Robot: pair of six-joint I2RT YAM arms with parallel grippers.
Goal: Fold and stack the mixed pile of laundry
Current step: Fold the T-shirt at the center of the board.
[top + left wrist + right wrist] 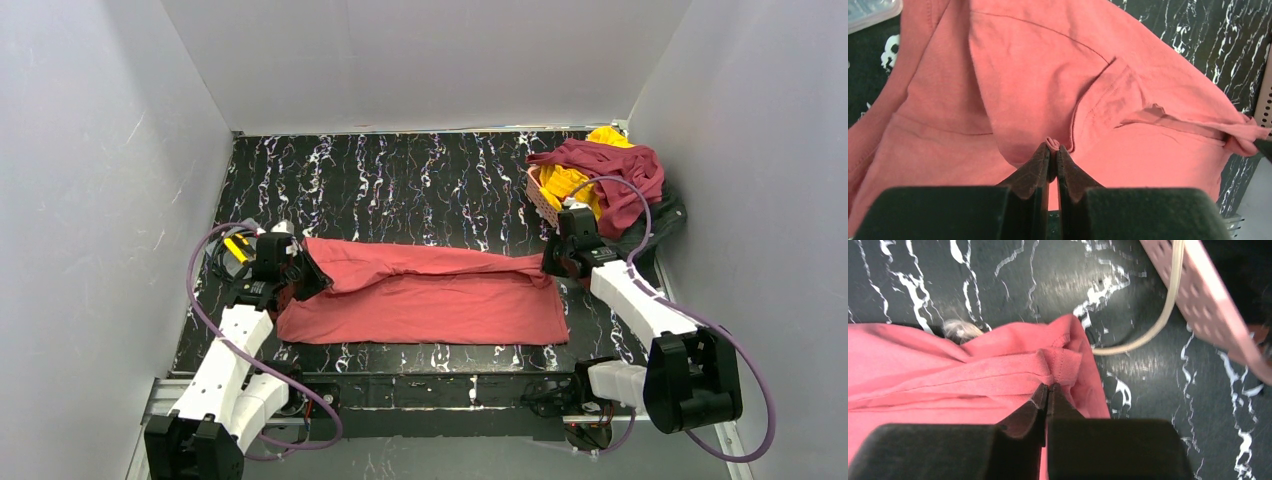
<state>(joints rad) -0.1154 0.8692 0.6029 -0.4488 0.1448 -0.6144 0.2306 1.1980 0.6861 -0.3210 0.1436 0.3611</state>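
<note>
A salmon-red garment [430,295] lies stretched across the middle of the black marbled table, its upper layer lifted between both grippers. My left gripper [300,272] is shut on a pinch of its left edge [1053,145]. At the right end my right gripper [553,262] is shut on the hem [1060,365]. The other pieces of the mixed laundry pile sit at the back right: a dark maroon garment [610,170], a bright yellow one [565,182] and a charcoal-black one [665,222].
A pink lattice basket [541,200] holds the heap by the right wall; its wall [1208,300] shows in the right wrist view with a cream cord [1153,330] curving beneath it. White walls enclose the table on three sides.
</note>
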